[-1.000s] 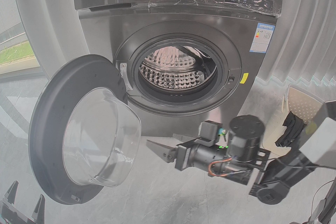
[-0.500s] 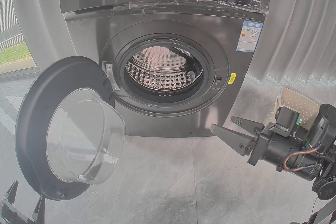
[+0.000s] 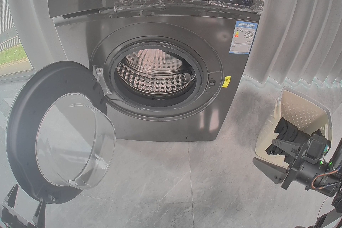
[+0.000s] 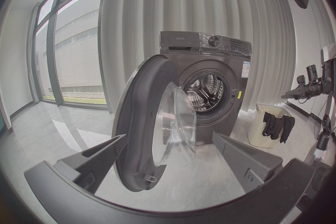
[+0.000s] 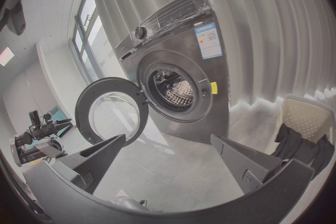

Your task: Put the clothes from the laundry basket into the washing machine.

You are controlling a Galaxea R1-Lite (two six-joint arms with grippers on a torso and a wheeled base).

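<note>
Our right gripper hangs wide open and empty just beside the dark clothes draped over the basket rim, right of the washer. We could catch the rim and tip the basket, or pinch too little and drop cloth.

The washing machine stood before the curtain, with its door swung open to the left. The laundry basket stood on the floor to the machine's right, and clothes hung over its front rim.
</note>
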